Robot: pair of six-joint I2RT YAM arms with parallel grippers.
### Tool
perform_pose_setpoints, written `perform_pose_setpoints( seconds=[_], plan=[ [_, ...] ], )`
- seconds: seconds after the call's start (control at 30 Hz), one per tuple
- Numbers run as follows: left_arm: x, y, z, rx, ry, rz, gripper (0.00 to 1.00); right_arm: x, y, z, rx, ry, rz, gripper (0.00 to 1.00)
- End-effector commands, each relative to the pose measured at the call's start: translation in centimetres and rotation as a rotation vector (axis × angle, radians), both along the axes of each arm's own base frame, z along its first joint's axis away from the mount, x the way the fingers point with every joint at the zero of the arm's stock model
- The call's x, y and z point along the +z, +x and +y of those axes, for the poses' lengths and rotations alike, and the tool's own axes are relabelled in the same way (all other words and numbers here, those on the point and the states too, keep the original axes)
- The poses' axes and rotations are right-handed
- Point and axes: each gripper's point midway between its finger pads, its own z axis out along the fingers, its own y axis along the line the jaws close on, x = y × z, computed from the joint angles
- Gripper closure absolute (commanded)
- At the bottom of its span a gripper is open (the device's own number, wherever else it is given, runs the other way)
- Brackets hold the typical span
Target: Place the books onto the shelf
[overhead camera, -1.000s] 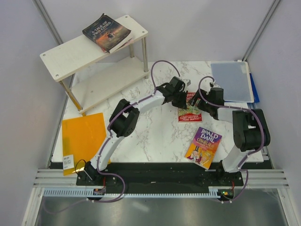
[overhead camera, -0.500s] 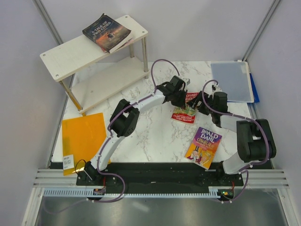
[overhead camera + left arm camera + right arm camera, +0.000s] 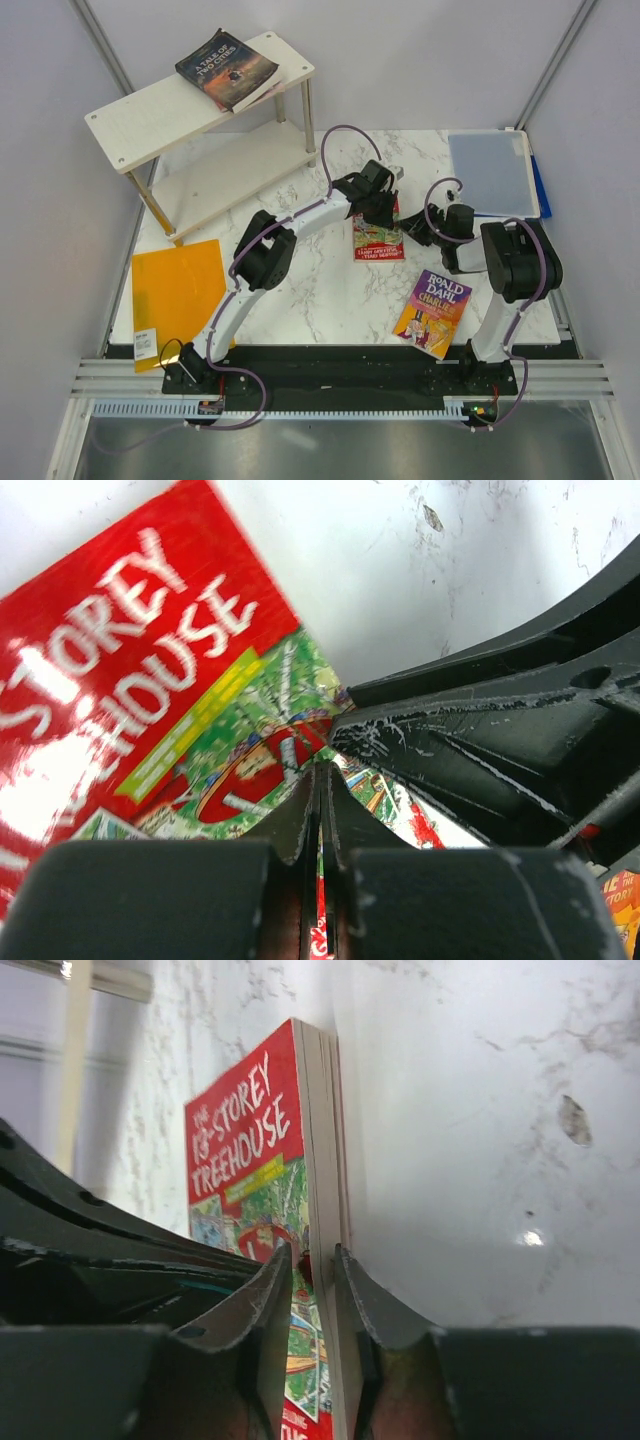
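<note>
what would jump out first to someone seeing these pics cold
The red Treehouse book at mid-table stands out first, with the left gripper shut at its cover and the right gripper closing on its edge. Next come the purple-yellow Roald Dahl book, lying flat near the right arm's base, and a dark book on the top board of the shelf at far left.

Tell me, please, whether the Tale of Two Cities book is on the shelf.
On the shelf: the Tale of Two Cities book lies flat on its top board.
</note>
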Motion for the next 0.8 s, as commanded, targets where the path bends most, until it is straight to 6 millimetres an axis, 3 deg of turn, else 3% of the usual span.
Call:
perform_pose_setpoints(
  seconds=[0.0,0.07,0.17,0.27,0.33,0.37,0.4,0.43,0.47,0.5,0.53,0.6,0.63,0.67,0.77],
  plan=[
    [-5.2,-2.3,1.3,-0.014,0.113,0.106,0.98,6.5,0.5,3.8,0.136,0.208,-0.212,0.69],
    [-5.3,-2.3,1.5,-0.008,0.125,0.106,0.98,6.9,0.8,4.0,0.143,0.225,-0.229,0.70],
    [-4.1,-2.0,2.4,0.023,0.148,0.072,0.98,6.7,1.0,4.1,0.148,0.227,-0.222,1.00],
    [-2.9,-1.7,4.0,0.061,0.189,0.030,0.98,6.4,0.9,4.2,0.157,0.220,-0.213,1.00],
    [-0.5,-1.5,4.7,0.071,0.180,-0.007,0.98,6.3,0.8,4.2,0.168,0.210,-0.213,1.00],
    [-0.8,-1.8,5.6,0.083,0.199,0.000,0.96,6.3,0.8,4.2,0.170,0.208,-0.209,1.00],
    [0.7,-1.9,6.0,0.094,0.185,-0.014,0.92,6.3,0.8,4.2,0.170,0.207,-0.210,1.00],
    [0.9,-2.0,6.5,0.107,0.192,-0.012,0.79,6.4,0.7,4.3,0.175,0.207,-0.207,1.00],
    [0.0,-2.6,7.8,0.125,0.229,0.001,0.73,6.5,0.7,4.3,0.180,0.206,-0.211,1.00],
    [1.5,-2.6,8.2,0.146,0.215,-0.018,0.67,6.6,0.7,4.3,0.184,0.205,-0.211,1.00],
    [1.6,-2.7,8.7,0.163,0.221,-0.023,0.60,6.7,0.6,4.4,0.188,0.205,-0.209,1.00],
    [1.4,-3.0,10.1,0.200,0.226,-0.033,0.55,6.8,0.6,4.4,0.193,0.197,-0.214,1.00],
    [3.0,-2.9,10.3,0.208,0.193,-0.060,0.52,6.9,0.6,4.4,0.195,0.195,-0.211,1.00],
    [2.2,-3.6,11.2,0.211,0.204,-0.043,0.50,6.9,0.6,4.4,0.199,0.193,-0.212,1.00],
    [2.6,-4.2,12.4,0.222,0.207,-0.052,0.49,6.8,0.5,4.7,0.214,0.176,-0.202,1.00]
  ],
)
